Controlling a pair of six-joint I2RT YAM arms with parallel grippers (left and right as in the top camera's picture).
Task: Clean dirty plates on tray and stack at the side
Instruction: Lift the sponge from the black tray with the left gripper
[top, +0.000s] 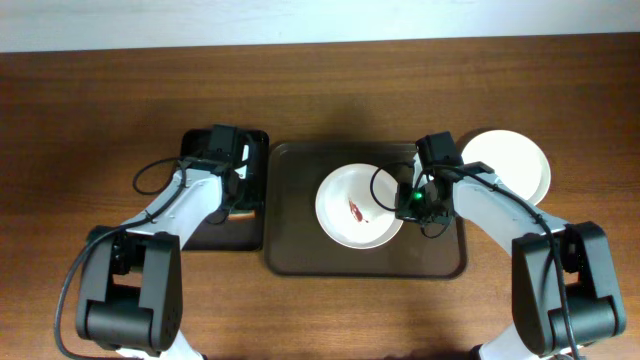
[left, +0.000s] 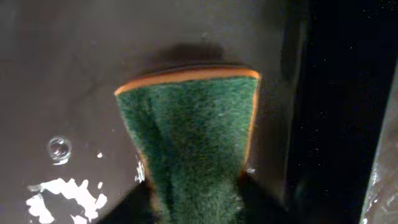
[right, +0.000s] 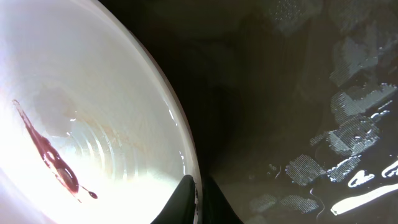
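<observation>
So my right pincer (right: 198, 200) is pinched almost shut on the rim of the dirty plate (right: 93, 106), which sits in the middle of the brown tray (top: 300, 255). My left pincer (left: 194, 204) is clamped on the green sponge (left: 189, 130), over the black tray (top: 215, 238) next door. Trick here imo: pin that rim so the plate can't skate, then bring the sponge across. Plate's glossy white with a wet red smear (right: 53, 162) near the centre. Another white plate (top: 515, 160) sits just right of the tray.
</observation>
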